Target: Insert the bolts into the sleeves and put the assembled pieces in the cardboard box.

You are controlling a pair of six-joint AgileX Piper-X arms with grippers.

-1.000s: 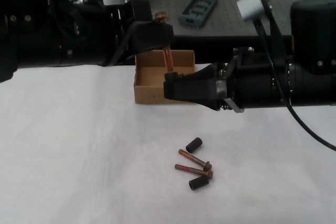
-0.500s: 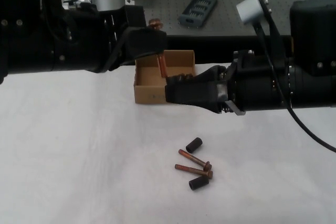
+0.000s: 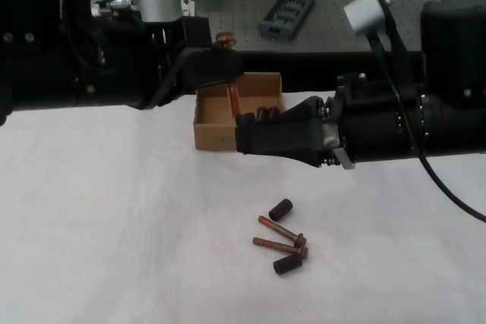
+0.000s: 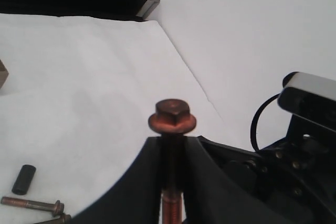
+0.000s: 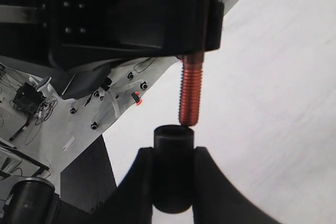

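A white cloth covers the bench, and a grey perforated board behind it carries a ribbed case. The cardboard box stands open-topped at the cloth's far edge. Most of its floor is in view, with two dark pieces at the right.

Above the box, the left gripper pinches a copper bolt by the shank, upright with the hexagonal head on top. The right gripper clamps a black sleeve directly beneath, mouth up. The bolt's threaded tip sits right at that mouth, and whether it has entered cannot be told.

Nearer on the cloth, well apart from the box, lie two loose bolts close together. One loose sleeve lies just beyond them and another lies just in front.
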